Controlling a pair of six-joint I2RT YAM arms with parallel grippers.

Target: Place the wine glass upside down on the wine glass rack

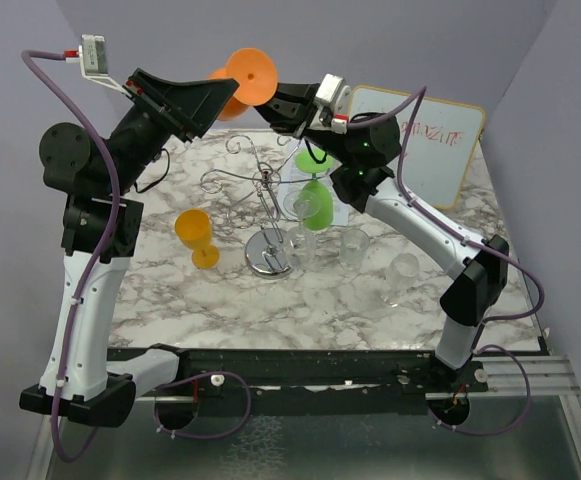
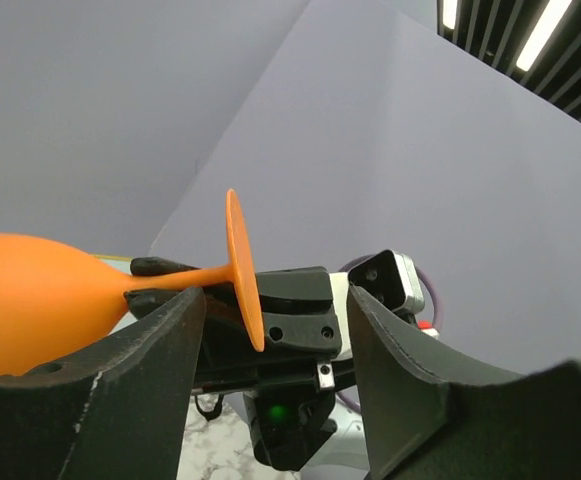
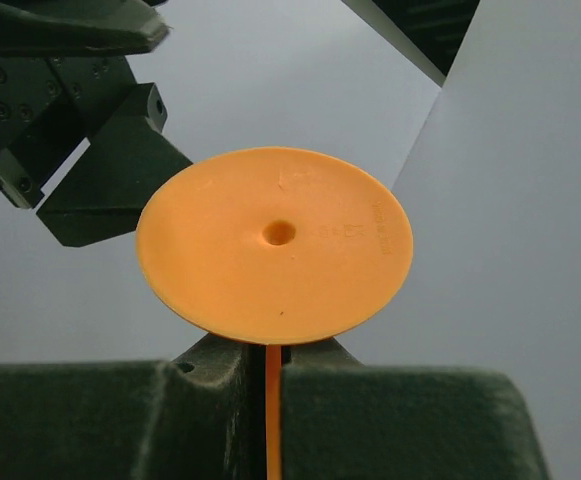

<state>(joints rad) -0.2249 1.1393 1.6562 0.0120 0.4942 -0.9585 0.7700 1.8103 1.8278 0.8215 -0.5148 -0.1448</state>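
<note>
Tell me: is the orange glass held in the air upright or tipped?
Tipped. The orange glass lies on its side, its stem running sideways from bowl to foot.

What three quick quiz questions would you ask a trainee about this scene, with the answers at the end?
1. True or false: the green wine glass hangs upside down on the wine glass rack.
2. The right gripper clamps the orange wine glass by its: A) bowl B) stem C) foot.
3. Fill in: the yellow wine glass stands upright on the marble ___.
Key: 1 true; 2 B; 3 table.
</note>
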